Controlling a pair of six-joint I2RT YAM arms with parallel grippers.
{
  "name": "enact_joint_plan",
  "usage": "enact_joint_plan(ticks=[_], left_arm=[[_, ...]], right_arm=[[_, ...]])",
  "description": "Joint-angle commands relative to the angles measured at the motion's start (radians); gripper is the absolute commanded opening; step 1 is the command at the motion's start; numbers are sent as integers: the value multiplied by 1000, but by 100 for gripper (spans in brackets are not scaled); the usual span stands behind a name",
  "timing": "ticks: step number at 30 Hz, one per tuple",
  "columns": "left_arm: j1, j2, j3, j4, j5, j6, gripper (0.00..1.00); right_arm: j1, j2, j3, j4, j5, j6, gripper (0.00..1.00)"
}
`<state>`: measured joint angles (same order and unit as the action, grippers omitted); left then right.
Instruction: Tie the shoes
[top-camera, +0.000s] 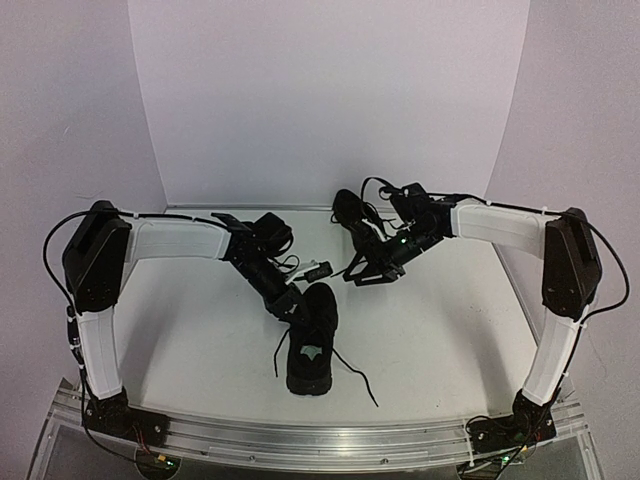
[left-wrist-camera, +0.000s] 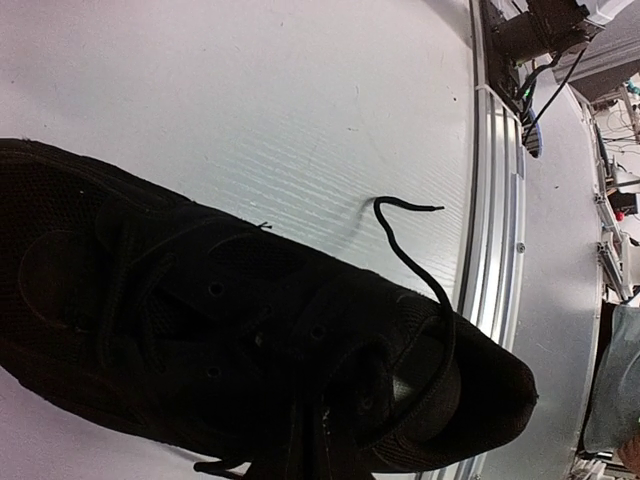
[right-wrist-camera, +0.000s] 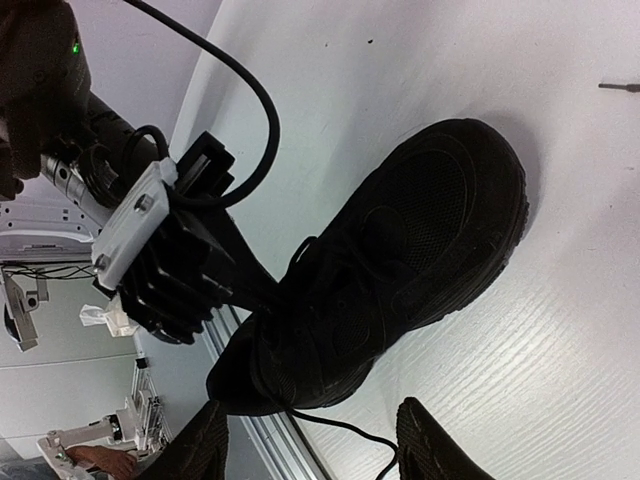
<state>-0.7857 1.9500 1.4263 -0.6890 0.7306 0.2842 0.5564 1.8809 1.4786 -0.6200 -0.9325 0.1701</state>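
Observation:
One black shoe (top-camera: 312, 345) lies mid-table with its heel toward the front edge, and it fills the left wrist view (left-wrist-camera: 200, 330). Its laces (top-camera: 356, 378) trail loose, one curling over the heel (left-wrist-camera: 415, 270). My left gripper (top-camera: 290, 300) presses on the shoe's lacing area with its jaws together; whether a lace is pinched I cannot tell. The other shoe (top-camera: 352, 212) stands at the back, behind my right gripper (top-camera: 360, 272). That gripper (right-wrist-camera: 312, 455) hovers open to the right of the near shoe (right-wrist-camera: 400, 250), a lace seen between its fingers (right-wrist-camera: 430, 445).
An aluminium rail (top-camera: 320, 440) runs along the table's front edge, close to the near shoe's heel (left-wrist-camera: 490, 250). White walls close the back and both sides. A small dark object (top-camera: 318, 270) lies between the two grippers. The left arm's camera body (right-wrist-camera: 170, 270) stands close beside the shoe.

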Motion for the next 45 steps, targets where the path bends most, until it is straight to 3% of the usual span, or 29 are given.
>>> enact_joint_plan(ticks=[1, 15, 33, 45], left_arm=[[-9, -109, -54, 111, -44, -7, 3], [-28, -234, -185, 311, -162, 40, 0], [-50, -255, -308, 496, -268, 125, 0], [-63, -299, -350, 557, -327, 192, 0]], right_arm=[[-3, -40, -31, 47, -23, -18, 53], [8, -27, -46, 135, -109, 1, 45], [94, 41, -94, 197, -98, -193, 33], [93, 26, -215, 444, -108, -99, 32]])
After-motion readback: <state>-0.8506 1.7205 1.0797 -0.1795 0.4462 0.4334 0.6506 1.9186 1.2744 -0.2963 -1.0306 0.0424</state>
